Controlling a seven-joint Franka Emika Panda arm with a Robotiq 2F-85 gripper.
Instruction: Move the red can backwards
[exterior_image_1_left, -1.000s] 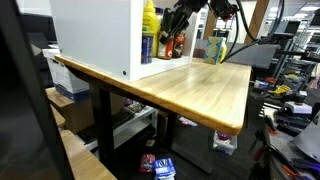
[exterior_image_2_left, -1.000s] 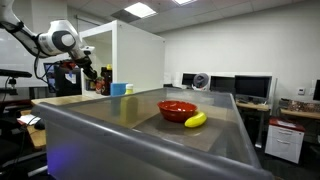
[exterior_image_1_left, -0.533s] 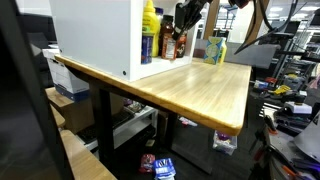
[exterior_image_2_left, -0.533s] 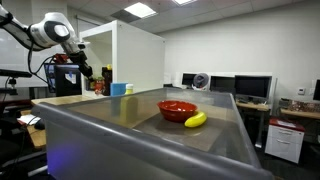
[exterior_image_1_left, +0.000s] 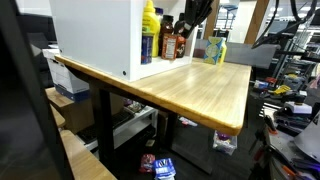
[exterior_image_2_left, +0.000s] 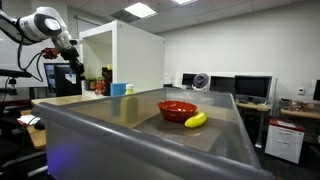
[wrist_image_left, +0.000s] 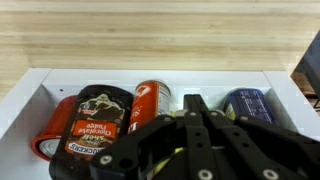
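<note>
Looks done: see red can (wrist_image_left: 152, 100) free inside white shelf (wrist_image_left: 28, 88). Reading pincer (wrist_image_left: 195, 105) above it as clenched, empty. Probably 0 moves left.

- We find the red can (wrist_image_left: 152, 99) hemmed in on one side by the dark bottle (wrist_image_left: 98, 128), which touches it.
- On the other side, a gap opens toward the blue container (wrist_image_left: 245, 105).
- Past the white cabinet (exterior_image_1_left: 100, 35) edge, the table (wrist_image_left: 160, 35) offers open wood.

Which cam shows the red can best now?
Wrist view: the red can sits mid-frame, large, label marks visible. In an exterior view it is a small red patch; the other exterior view shows it too.
</note>
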